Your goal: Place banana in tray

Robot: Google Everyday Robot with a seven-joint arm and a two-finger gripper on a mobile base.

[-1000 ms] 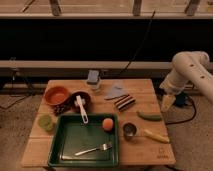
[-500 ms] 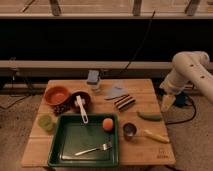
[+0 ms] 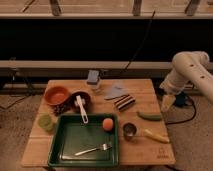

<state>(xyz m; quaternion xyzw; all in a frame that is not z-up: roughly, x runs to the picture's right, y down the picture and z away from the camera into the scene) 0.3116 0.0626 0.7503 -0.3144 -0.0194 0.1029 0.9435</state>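
Note:
The slim yellow banana [image 3: 156, 136] lies on the wooden table [image 3: 140, 150] near its front right corner, outside the tray. The dark green tray [image 3: 65, 142] sits at the front middle and holds a fork [image 3: 92, 148] and an orange fruit [image 3: 107, 124]. My gripper [image 3: 167, 103] hangs at the end of the white arm [image 3: 187, 72] over the table's right edge, above and behind the banana and clear of it. Nothing is seen in it.
A dark green cucumber-like vegetable [image 3: 149, 116] lies just behind the banana. A small metal cup [image 3: 129, 130] stands between tray and banana. An orange bowl [image 3: 56, 94], a dark bowl with a white utensil [image 3: 80, 103], a green cup [image 3: 45, 122], a striped block [image 3: 124, 102] stand behind.

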